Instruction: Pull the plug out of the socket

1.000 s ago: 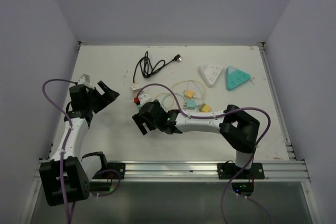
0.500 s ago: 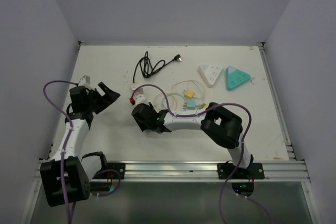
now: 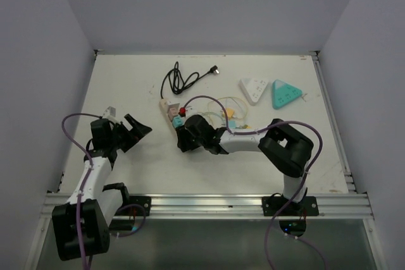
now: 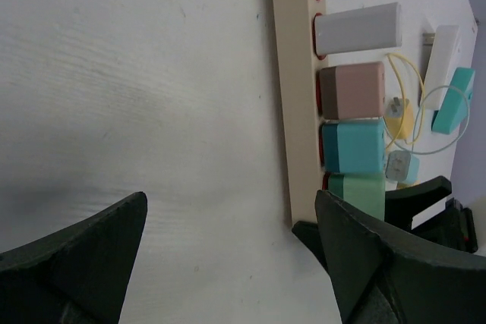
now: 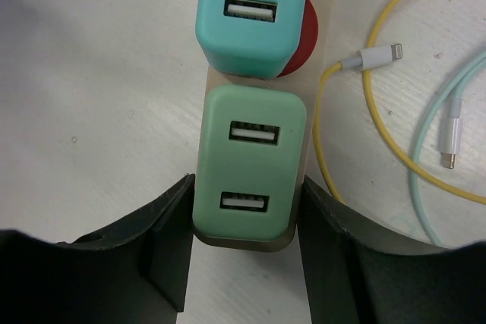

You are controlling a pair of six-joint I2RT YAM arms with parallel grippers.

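Hanging at left, left pincer (image 3: 135, 132) spread wide above the table (image 3: 126, 86). Rightward, power strip (image 3: 168, 109), near end hidden in top view beneath right pincer (image 3: 183, 138), closed on green plug (image 5: 249, 165) seated in the strip's last socket.

Since 1.0 s ago: right hand (image 5: 247, 181) is advancing onto the power strip (image 3: 169, 108) end, its fingers closing against the green plug (image 5: 249, 165) between them. The power strip is swinging round ahead of it. The left hand (image 3: 133, 133) is drawing back.
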